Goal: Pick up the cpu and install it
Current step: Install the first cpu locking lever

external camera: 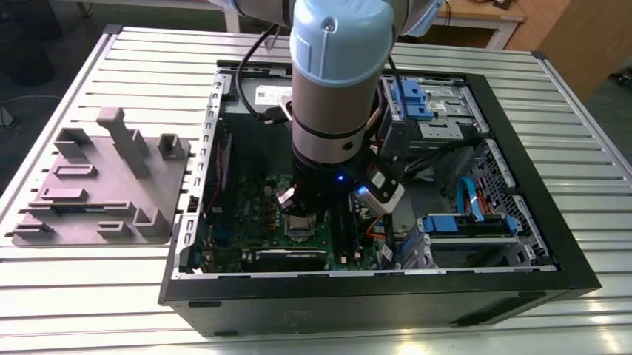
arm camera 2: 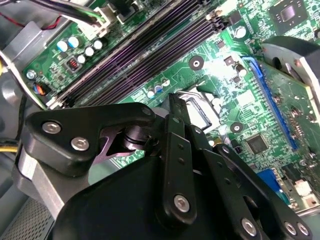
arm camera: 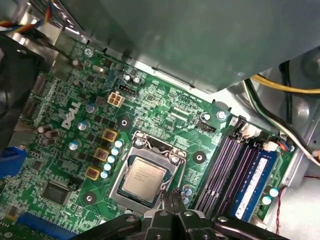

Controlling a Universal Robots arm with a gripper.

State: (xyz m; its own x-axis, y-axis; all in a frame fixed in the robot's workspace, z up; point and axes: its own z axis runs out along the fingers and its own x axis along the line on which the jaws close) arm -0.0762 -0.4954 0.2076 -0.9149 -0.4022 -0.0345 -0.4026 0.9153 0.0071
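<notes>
The cpu (arm camera: pixel 144 178), a pale silvery square chip, lies flat inside the metal-framed socket (arm camera: pixel 131 150) on the green motherboard (arm camera: pixel 165 112). In the second wrist view a corner of the cpu (arm camera 2: pixel 204 114) shows past the black fingers. My gripper (arm camera: pixel 173 199) hangs just beside the socket's edge, its thin fingertips pressed together with nothing between them. In the exterior view the gripper (external camera: pixel 299 213) reaches down into the open computer case (external camera: pixel 375 285), right above the socket.
Dark memory slots (arm camera: pixel 235 170) run beside the socket. Yellow and black cables (arm camera: pixel 280 107) lie past them. A blue drive cage (external camera: pixel 415 96) and blue brackets (external camera: pixel 469 222) fill the case's right side. A grey fixture tray (external camera: pixel 99 185) sits on the slatted table at the exterior view's left.
</notes>
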